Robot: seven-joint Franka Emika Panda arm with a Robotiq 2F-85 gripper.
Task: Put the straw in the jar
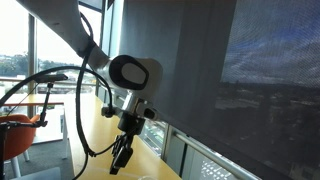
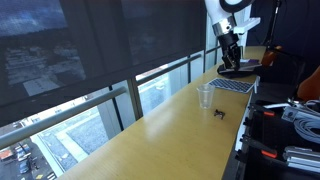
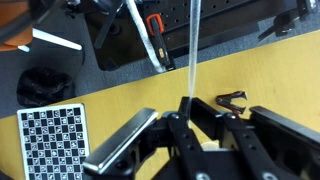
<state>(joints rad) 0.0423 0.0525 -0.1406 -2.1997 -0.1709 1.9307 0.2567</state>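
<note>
In the wrist view a thin translucent white straw (image 3: 191, 50) runs straight up from between my gripper's black fingers (image 3: 188, 108), which are shut on its lower end. In an exterior view the gripper (image 2: 228, 52) hangs above the far end of the long wooden table (image 2: 170, 125). A clear plastic jar (image 2: 204, 97) stands upright on the table, nearer the camera than the gripper and apart from it. The jar partly shows in the wrist view. The gripper also shows in an exterior view (image 1: 122, 152), pointing down over the tabletop.
A small black staple remover (image 3: 232, 100) (image 2: 220, 112) lies on the table next to the jar. A checkerboard sheet (image 3: 50, 135) (image 2: 232, 85) lies flat below the gripper. Dark window blinds and a railing run along the table's far edge. Racks with cables stand beyond the near edge.
</note>
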